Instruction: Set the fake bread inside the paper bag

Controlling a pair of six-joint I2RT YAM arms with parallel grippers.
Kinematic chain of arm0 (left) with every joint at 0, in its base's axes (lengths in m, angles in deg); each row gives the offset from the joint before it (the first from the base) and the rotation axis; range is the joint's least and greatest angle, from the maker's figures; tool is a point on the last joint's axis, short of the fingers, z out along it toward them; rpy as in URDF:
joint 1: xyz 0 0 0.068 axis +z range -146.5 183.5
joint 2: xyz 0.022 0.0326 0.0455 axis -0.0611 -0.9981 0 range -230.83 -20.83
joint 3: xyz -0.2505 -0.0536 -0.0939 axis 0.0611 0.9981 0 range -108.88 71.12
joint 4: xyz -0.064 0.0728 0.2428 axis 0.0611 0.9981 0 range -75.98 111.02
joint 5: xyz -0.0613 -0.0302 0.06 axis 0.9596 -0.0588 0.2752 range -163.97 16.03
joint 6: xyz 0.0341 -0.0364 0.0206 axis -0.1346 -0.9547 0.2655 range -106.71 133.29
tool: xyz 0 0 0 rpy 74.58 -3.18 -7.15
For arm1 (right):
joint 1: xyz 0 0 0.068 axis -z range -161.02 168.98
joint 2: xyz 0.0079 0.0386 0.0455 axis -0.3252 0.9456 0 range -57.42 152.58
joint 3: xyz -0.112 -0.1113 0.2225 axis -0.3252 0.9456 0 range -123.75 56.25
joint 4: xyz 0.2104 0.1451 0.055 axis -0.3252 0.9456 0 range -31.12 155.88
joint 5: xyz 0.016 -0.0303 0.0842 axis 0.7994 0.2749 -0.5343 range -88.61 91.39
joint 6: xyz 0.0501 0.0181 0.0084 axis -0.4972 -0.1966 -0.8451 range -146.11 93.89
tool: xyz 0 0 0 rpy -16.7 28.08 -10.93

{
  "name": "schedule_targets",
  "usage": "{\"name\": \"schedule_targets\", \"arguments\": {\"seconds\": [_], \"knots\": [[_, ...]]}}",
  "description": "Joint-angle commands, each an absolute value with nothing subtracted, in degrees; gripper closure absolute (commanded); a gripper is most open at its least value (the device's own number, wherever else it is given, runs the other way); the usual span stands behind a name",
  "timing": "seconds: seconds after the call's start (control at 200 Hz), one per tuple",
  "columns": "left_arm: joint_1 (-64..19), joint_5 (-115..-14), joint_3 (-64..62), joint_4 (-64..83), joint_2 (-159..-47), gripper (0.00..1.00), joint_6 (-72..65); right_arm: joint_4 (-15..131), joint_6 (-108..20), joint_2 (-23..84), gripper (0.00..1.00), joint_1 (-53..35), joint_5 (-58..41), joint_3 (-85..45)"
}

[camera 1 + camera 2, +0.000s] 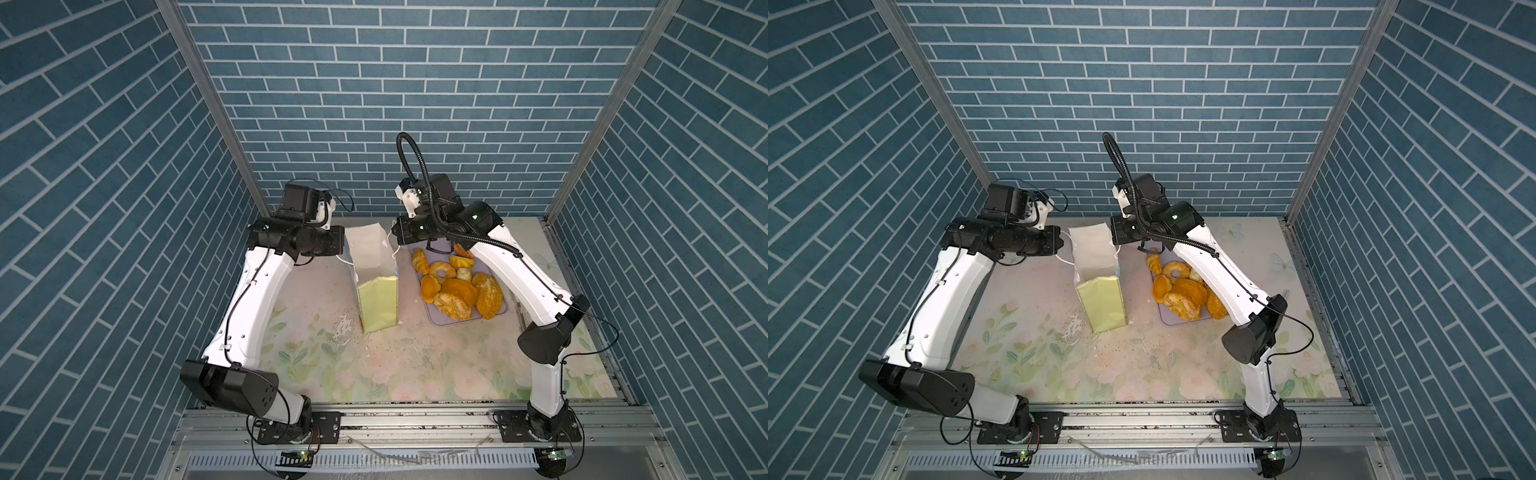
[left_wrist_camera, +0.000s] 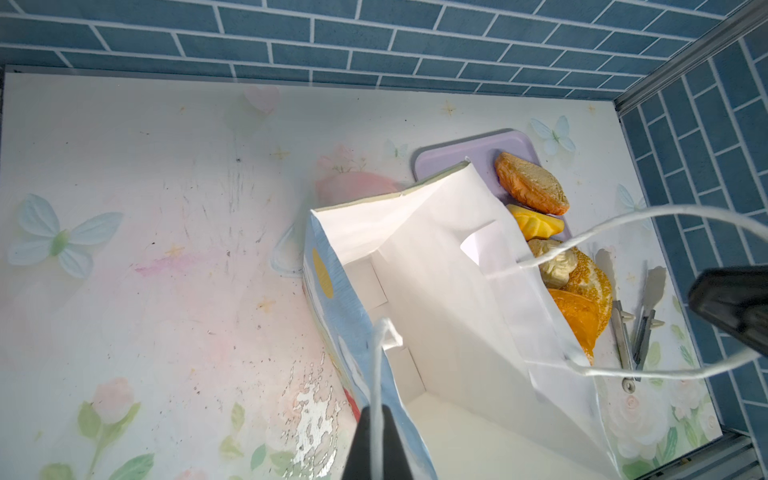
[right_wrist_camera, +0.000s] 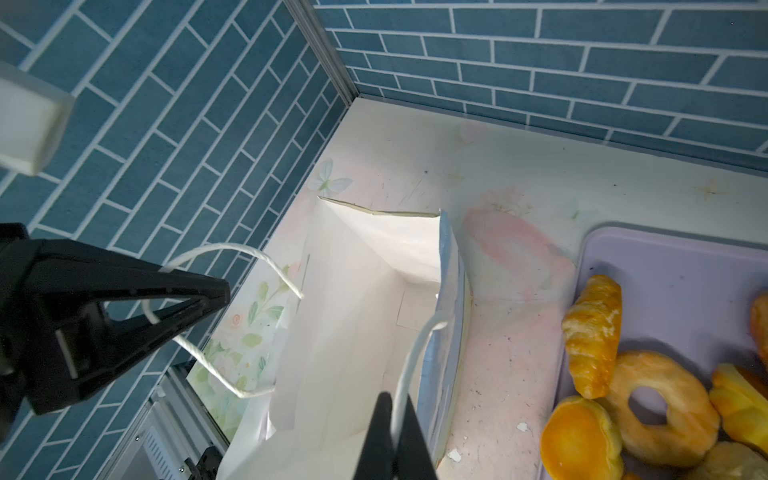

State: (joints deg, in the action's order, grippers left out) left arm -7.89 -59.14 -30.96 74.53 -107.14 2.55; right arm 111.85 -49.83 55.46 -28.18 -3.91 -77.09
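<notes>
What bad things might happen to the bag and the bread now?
Both arms' jaws are shut on the thin cord handles of the paper bag, so a hard pull might rip them out. The empty bag could also tip onto the fake bread on the lilac tray close beside it. No jaws are free for bread.

In both top views whole scene is overlooked from high front. Wrist cams — set close behind left claw (image 2: 376, 415), right claw (image 3: 392, 405), aimed down; paper bag (image 2: 436, 291) shared.

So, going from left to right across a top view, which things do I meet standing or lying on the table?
In order: paper bag → croissant → ring doughnut → seeded loaf.
</notes>
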Motion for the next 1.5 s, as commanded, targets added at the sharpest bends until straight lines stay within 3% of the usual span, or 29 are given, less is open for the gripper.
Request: {"name": "schedule_targets", "arguments": {"seconds": [0.0,0.37,0.835,0.875,0.945,1.035,1.125,1.265,1.495], "knots": [[-8.4,-57.2,-33.9,72.8,-109.0,1.00,2.4,113.0,-49.1,51.3,1.00,-28.2,2.0,-75.2],[-9.6,-56.1,-36.1,71.1,-111.6,1.00,2.0,114.7,-48.3,48.6,1.00,-27.8,8.6,-72.5],[-10.1,-55.9,-35.3,70.4,-112.5,1.00,0.8,114.8,-47.6,49.2,1.00,-26.5,7.9,-69.9],[-10.1,-56.3,-35.1,70.5,-112.3,0.94,0.9,114.8,-47.5,49.0,0.90,-26.4,8.0,-69.6],[-10.1,-57.4,-34.6,70.8,-111.4,0.74,1.3,114.8,-47.0,48.5,0.68,-26.3,8.6,-69.0],[-10.1,-58.1,-33.9,70.8,-110.3,0.52,1.6,114.6,-44.9,47.2,0.55,-26.3,10.1,-68.0],[-10.1,-58.8,-34.3,71.6,-109.9,0.45,2.0,115.4,-43.5,45.5,0.39,-26.2,13.5,-67.7],[-10.0,-59.8,-33.7,71.9,-108.2,0.40,2.5,115.9,-41.7,41.4,0.03,-26.0,17.5,-66.4],[-8.3,-59.8,-27.4,69.9,-102.5,0.35,1.5,117.0,-41.1,32.6,0.01,-24.1,23.0,-59.9]]}}
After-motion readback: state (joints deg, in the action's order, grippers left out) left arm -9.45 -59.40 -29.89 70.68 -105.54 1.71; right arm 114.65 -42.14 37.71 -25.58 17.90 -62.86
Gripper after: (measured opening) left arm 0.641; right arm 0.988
